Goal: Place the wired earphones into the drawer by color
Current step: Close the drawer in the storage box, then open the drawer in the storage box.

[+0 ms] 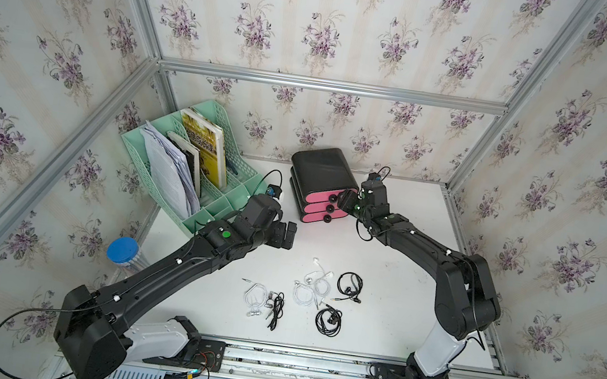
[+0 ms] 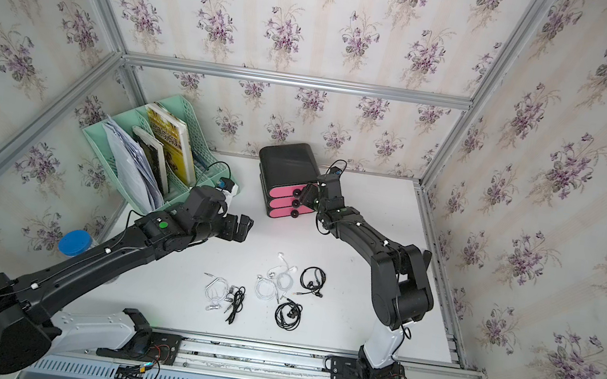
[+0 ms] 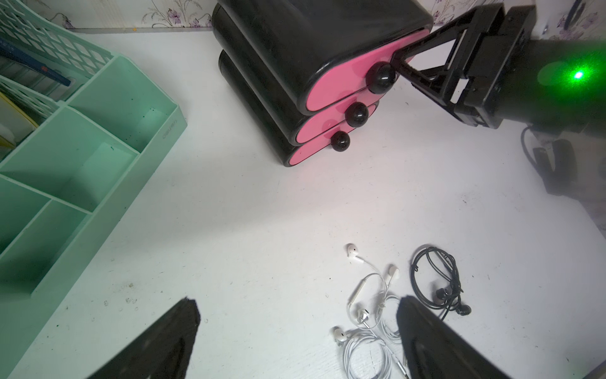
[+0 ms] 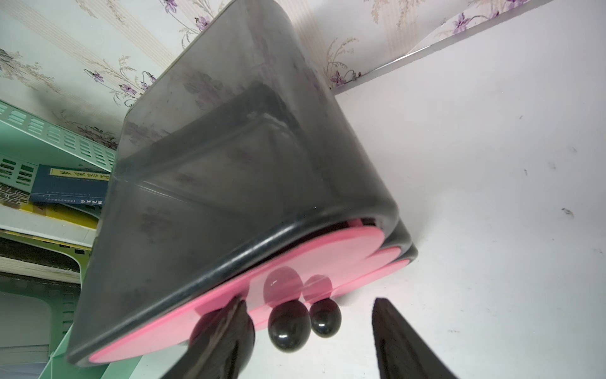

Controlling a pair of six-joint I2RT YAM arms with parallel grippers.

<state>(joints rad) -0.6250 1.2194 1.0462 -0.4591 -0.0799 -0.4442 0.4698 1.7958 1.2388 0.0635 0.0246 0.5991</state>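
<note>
Black plastic with three pink fronts, the drawer unit (image 1: 321,170) stands on the white surface (image 1: 402,278) in both top views. The wired earphones (image 1: 313,288) lie loose on the surface in front of the unit and well apart from it: white coils (image 1: 255,295) and black coils (image 1: 329,320) in a scattered group. None is in a drawer. The right hand (image 1: 347,201) is at the unit's top front. The left hand (image 1: 285,234) hovers between the unit and the earphones, holding nothing. A mint-green file organiser (image 1: 221,125) with books and papers stands beside the unit, on the side away from the right arm.

In the left wrist view, the left hand (image 3: 295,308) has its fingers (image 3: 183,321) spread wide, with bare surface between them. A white set (image 3: 367,315) and a black set (image 3: 439,279) lie by one fingertip, in front of the unit. One of the right hand's fingers reaches the top drawer's round black knob (image 3: 382,77).

In the right wrist view, the right hand (image 4: 310,300) is open and clamps nothing. One finger (image 4: 229,328) overlaps the top knob; the second stands well clear of it. The middle knob (image 4: 288,328) and lowest knob (image 4: 325,318) show between them.
</note>
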